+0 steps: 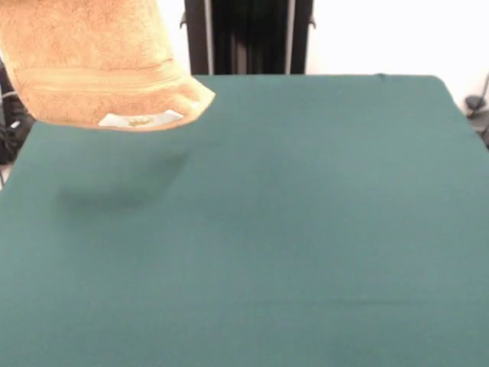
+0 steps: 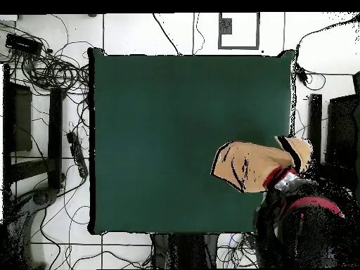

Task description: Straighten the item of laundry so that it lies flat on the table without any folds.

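Above the worktop's [image 1: 306, 229] left edge the towel [image 1: 92, 61] hangs lifted, probably to shake folds loose; the fingers are pinching it.

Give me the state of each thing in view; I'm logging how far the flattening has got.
towel: lifted off the table, hanging bunched in the air, white tag at its lower edge, shadow on the cloth below.
table: green cloth smooth, nothing lying on it.
arm: over the table's side edge by the towel; its tool shut on the towel.
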Action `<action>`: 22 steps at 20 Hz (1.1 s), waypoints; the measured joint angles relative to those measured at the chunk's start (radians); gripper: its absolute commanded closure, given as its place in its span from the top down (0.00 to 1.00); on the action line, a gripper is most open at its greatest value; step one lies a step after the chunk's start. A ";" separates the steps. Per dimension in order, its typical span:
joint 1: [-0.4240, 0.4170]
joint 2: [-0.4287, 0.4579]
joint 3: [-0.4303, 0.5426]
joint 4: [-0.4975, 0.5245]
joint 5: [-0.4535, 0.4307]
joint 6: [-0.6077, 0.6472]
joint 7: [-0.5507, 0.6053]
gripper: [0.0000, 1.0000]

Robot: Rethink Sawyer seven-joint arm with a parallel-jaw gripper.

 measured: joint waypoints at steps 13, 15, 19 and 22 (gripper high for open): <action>-0.184 -0.070 0.104 0.001 -0.008 0.281 -0.404 0.00; -0.165 -0.071 0.105 0.008 -0.014 0.252 -0.412 0.00; -0.135 -0.067 0.105 0.027 -0.022 0.187 -0.413 0.00; -0.123 -0.057 0.105 0.043 -0.025 0.137 -0.413 0.00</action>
